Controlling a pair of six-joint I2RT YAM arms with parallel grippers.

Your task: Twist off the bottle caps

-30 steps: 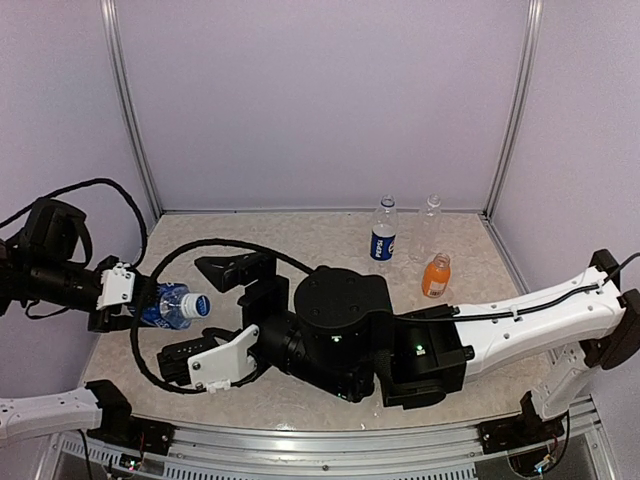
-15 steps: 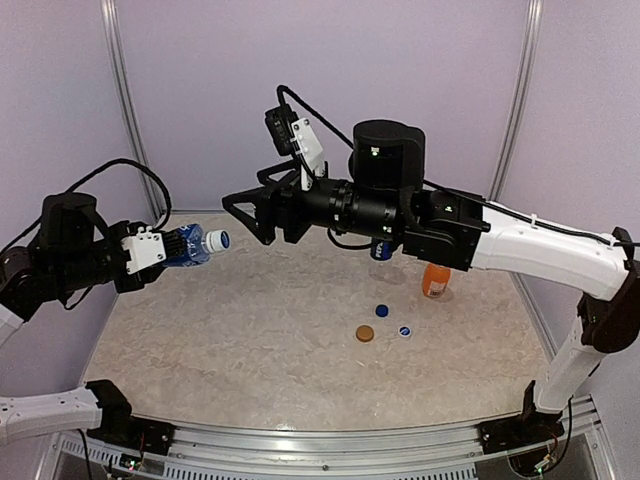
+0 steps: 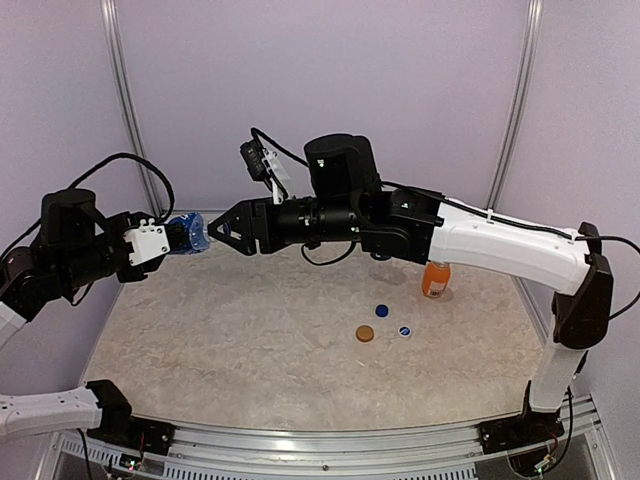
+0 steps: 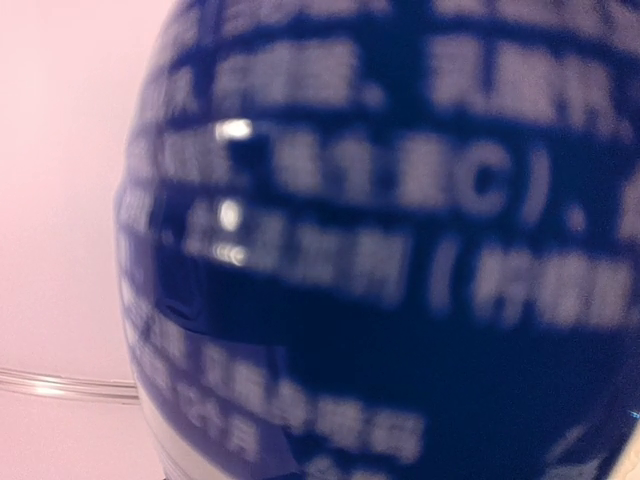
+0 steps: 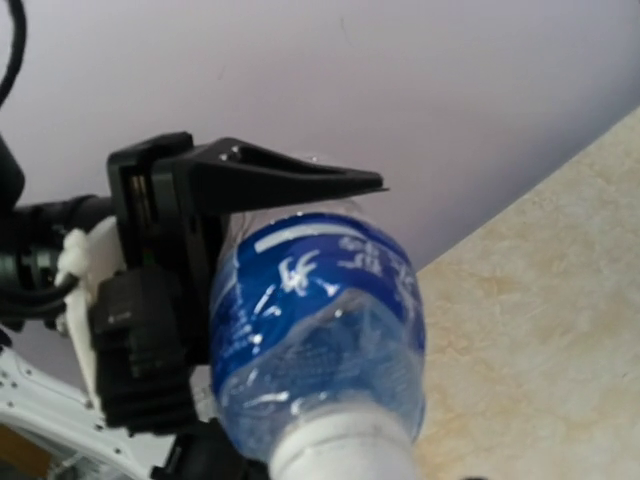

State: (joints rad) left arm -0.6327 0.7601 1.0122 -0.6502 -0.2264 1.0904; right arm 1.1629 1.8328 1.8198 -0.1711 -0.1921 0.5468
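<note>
My left gripper [image 3: 172, 238] is shut on a clear bottle with a dark blue label [image 3: 189, 234], holding it sideways in the air at the left. Its label fills the left wrist view [image 4: 400, 250]. My right gripper [image 3: 214, 232] meets the bottle's cap end, its jaws closing around the cap, which is hidden between them. In the right wrist view the bottle [image 5: 320, 310] points its whitish neck [image 5: 340, 450] at the camera, with a black left finger [image 5: 280, 175] over it. Three loose caps lie on the table: blue [image 3: 382, 310], orange-brown [image 3: 365, 333], blue-and-white [image 3: 404, 331].
A short bottle of orange liquid [image 3: 435, 277] stands at the back right, partly behind my right arm. The arm stretches across the back of the marbled table [image 3: 250, 350]. Purple walls with metal posts [image 3: 125, 110] enclose the space.
My right arm moved across to the bottle's cap end, and its jaws went from wide open to half open. The left arm lifted the bottle slightly.
</note>
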